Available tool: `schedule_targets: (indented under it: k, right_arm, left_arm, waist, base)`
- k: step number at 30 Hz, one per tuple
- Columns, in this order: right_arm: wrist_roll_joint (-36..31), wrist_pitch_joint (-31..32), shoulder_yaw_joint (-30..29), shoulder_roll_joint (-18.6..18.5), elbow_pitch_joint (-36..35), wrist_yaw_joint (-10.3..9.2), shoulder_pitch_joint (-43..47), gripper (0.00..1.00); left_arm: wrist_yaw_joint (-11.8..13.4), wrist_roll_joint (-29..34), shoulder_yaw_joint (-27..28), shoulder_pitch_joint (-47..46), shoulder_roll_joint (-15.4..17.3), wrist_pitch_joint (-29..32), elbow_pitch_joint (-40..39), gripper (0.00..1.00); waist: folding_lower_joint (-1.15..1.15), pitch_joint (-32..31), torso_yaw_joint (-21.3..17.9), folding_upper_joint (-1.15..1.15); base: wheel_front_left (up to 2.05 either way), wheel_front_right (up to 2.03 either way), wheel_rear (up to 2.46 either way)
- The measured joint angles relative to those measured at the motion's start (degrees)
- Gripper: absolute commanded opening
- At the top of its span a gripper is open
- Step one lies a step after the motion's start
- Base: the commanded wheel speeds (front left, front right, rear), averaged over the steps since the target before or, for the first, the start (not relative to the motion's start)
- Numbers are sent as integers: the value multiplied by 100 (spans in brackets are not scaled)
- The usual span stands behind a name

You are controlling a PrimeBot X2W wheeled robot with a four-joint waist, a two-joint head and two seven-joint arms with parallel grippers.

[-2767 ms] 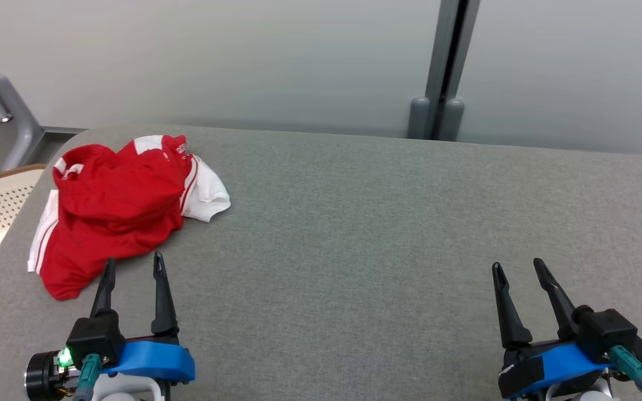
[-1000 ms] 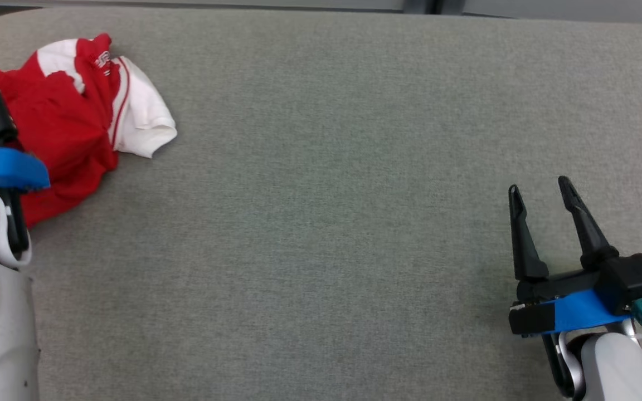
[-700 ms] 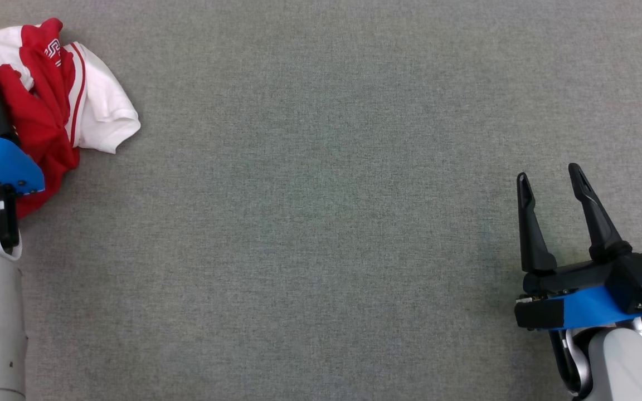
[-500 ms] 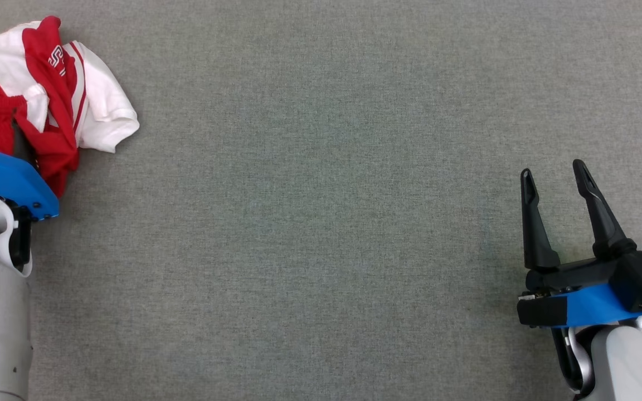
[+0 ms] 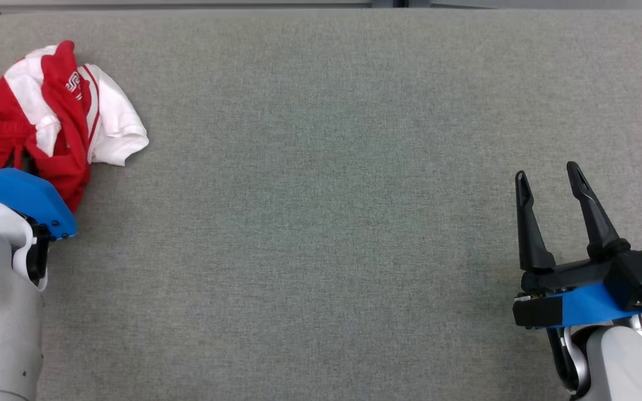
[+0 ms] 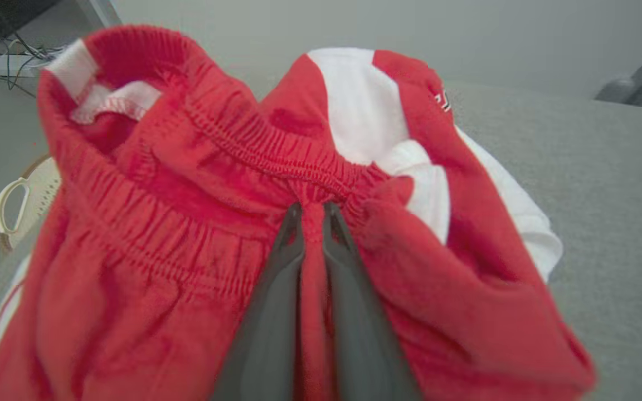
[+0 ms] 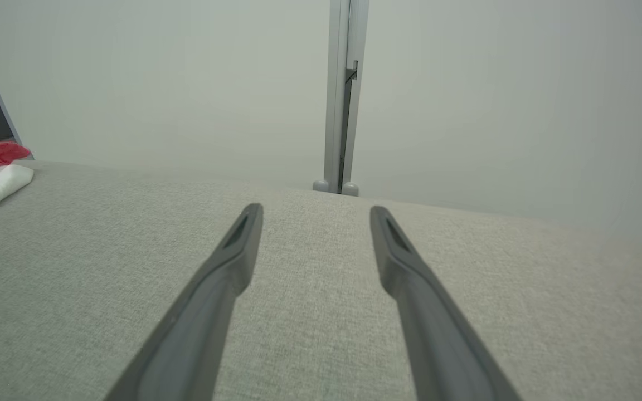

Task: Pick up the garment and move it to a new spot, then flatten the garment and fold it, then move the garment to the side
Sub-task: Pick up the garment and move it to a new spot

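Left jaws tight on ribbed, perhaps elastic garment (image 6: 187, 167)

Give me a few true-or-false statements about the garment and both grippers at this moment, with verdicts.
1. The left gripper is shut on red fabric of the garment. True.
2. The right gripper grips the garment too. False: it is open and empty, with bare grey surface between its fingers.
3. The garment lies flat and spread out. False: it is bunched in a heap.
4. The garment is at the robot's left, well apart from the right gripper. True.
5. The pinch sits right by the elastic waistband. True.
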Motion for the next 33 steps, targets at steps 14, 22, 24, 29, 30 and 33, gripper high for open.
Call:
schedule_targets:
  k: [14, 22, 24, 29, 30, 33]
  right_arm:
    - [301, 0, 48, 0, 224, 0, 241, 100]
    - [530, -1, 89, 1, 234, 0, 318, 100]
    - [597, 0, 125, 1, 238, 0, 313, 100]
    - [776, 0, 214, 1, 249, 0, 265, 100]
    - [812, 0, 232, -1, 256, 0, 247, 100]
    - [911, -1, 248, 0, 255, 0, 222, 100]
  left_arm:
    - [-32, -185, -840, -354, 171, -998, -1072, 0]
    - [-32, -299, -1350, -685, 15, -845, -2660, 0]
    - [-32, -312, -1475, -776, -20, -720, -3092, 0]
    - [-32, -310, -1734, -965, -192, -394, -3956, 0]
    - [-32, -308, -1796, -988, -219, -328, -4072, 0]
    - [-32, -318, -1953, -1046, -366, -159, -4283, 0]
  waist:
    - [0, -873, -95, 0]
    - [-1, -1051, -457, 0]
    - [-1, -1039, -616, 0]
    - [0, -937, -1108, 0]
    - [0, -911, -1215, 0]
    - [0, -837, -1518, 0]
  base:
    - [0, 0, 0]
    - [0, 0, 0]
    - [0, 0, 0]
    - [0, 0, 0]
    - [0, 0, 0]
    - [0, 0, 0]
